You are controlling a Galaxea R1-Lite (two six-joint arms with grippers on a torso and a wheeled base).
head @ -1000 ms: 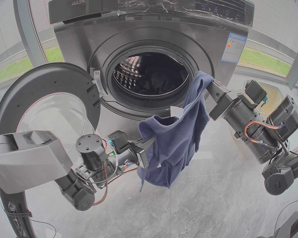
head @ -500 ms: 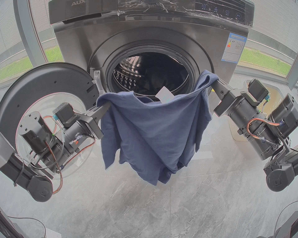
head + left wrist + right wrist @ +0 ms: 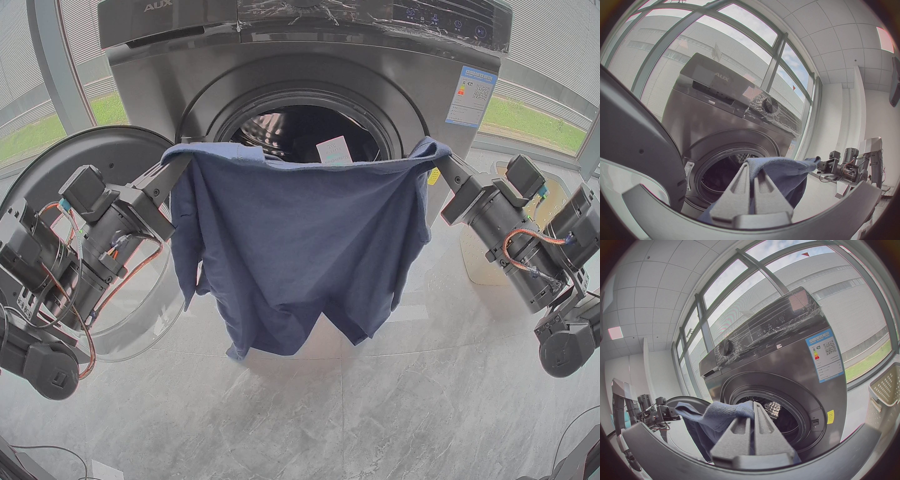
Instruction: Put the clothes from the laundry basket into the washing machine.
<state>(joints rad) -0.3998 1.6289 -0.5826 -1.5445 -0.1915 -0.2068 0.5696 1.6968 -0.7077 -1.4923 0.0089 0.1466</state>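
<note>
Far left: round dark-grey washer door with clear glass bowl [image 3: 94,156], swung wide open, hinged at the left edge of the drum ring. The left arm sits directly in front of it.

Left gripper [image 3: 181,162], raised beside the door's upper edge. Its fingers are clamped tight on one shoulder corner of a navy-blue cotton T-shirt [image 3: 300,250]. In the left wrist view, cloth bunches at the pinched tips of that gripper [image 3: 751,170].

The T-shirt is stretched flat between both grippers with its top hem roughly level. It hangs in the air, clear of the grey marbled floor tiles [image 3: 375,406]. It is outside the grey front-loading washing machine [image 3: 300,69] and curtains the lower part of the dark drum opening [image 3: 294,128]. A white neck label [image 3: 334,150] stands up at mid-hem.

Right gripper [image 3: 439,161], pinched closed on the opposite shoulder corner, just off the right edge of the drum ring.

Blue-and-white energy sticker [image 3: 472,97] on the machine's upper right front.

Beige perforated plastic laundry basket [image 3: 886,390] on the floor right of the machine, well apart from the T-shirt.
</note>
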